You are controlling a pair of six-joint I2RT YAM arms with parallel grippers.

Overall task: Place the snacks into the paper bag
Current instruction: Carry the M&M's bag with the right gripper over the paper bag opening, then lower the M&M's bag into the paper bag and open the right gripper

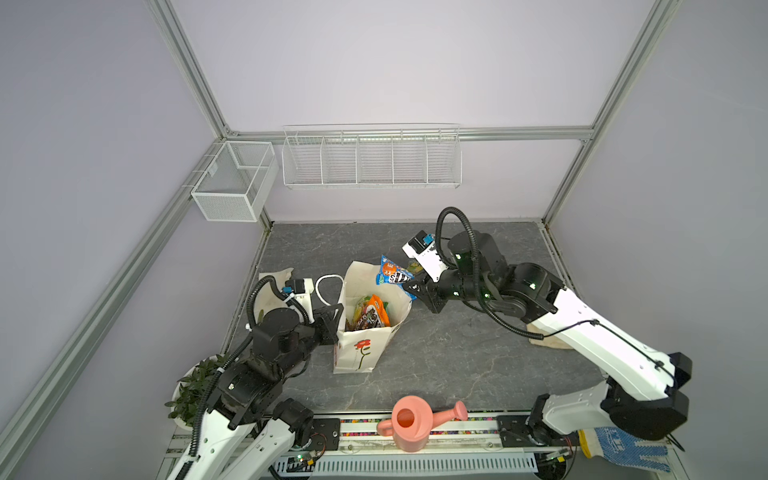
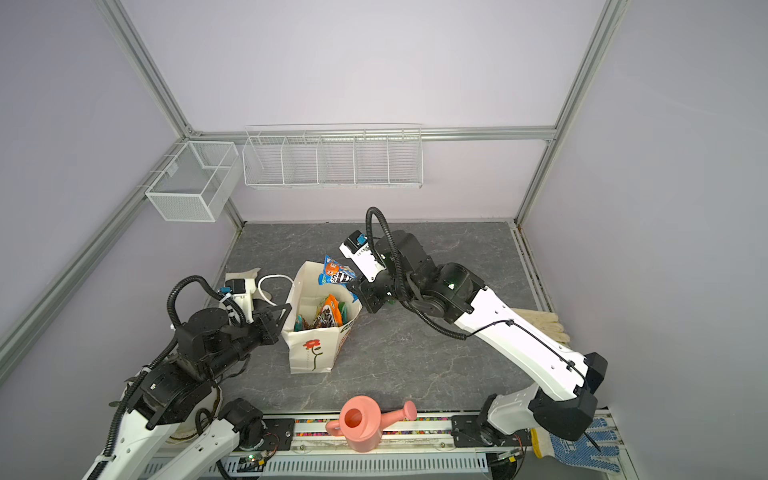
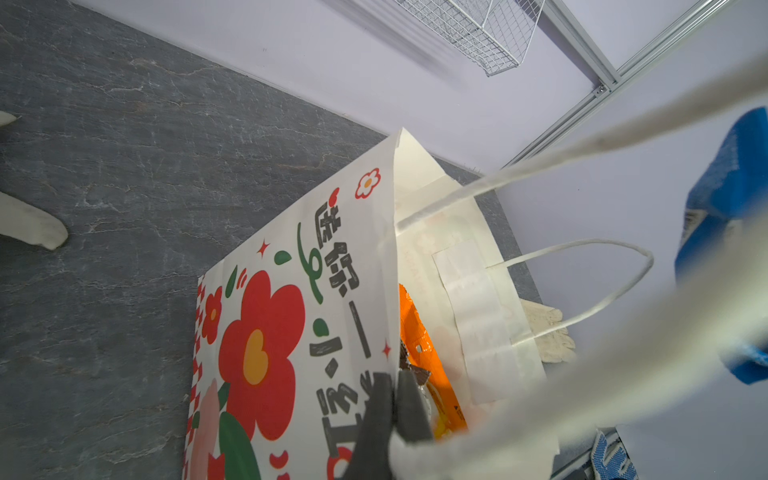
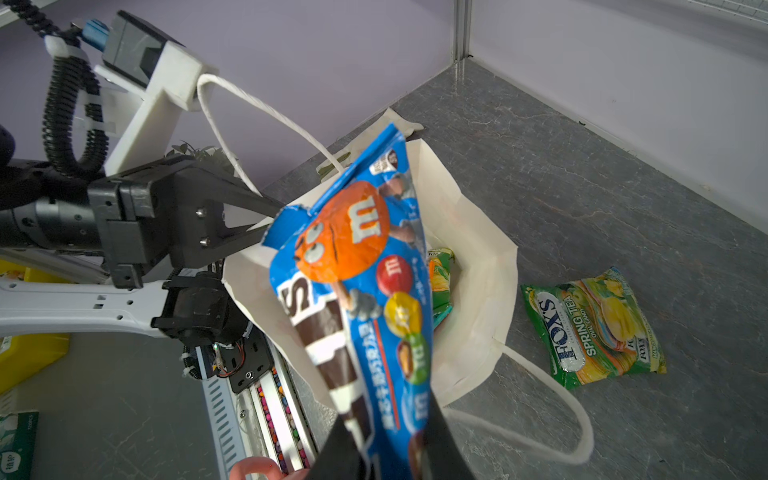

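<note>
Jaws: left gripper (image 1: 335, 317) is clenched on the paper bag (image 1: 357, 353), pinching the rim on the left arm's side and holding the mouth open; the left wrist view shows both pads closed over the printed wall at the top edge. Right gripper (image 4: 395, 451) is grasping the blue M&M's pack (image 4: 357, 266) by one end. The pack is tilted, with its free end leaning over the bag's mouth from the rim on the right arm's side. It looks above the rim rather than inside, so I'd call this drop not yet made. The bag stands upright and is partly loaded. In both top views an orange packet (image 1: 376, 309) sits on top of the pile inside, with green, brown and teal wrappers under and beside it. I can't count what's in there, too much overlap. Left to do as far as I can see: release the blue pack into the mouth, then fetch the green-yellow FOX'S packet (image 4: 594, 328), which lies flat on the table just beside the bag's base, on the right arm's side. I spot no other loose packet near the bag, so my read is most of the job is done, two packets to go. One note: a white cord handle (image 4: 249, 104) of the bag is draped against the left arm's camera mount, well clear of the mouth.
</note>
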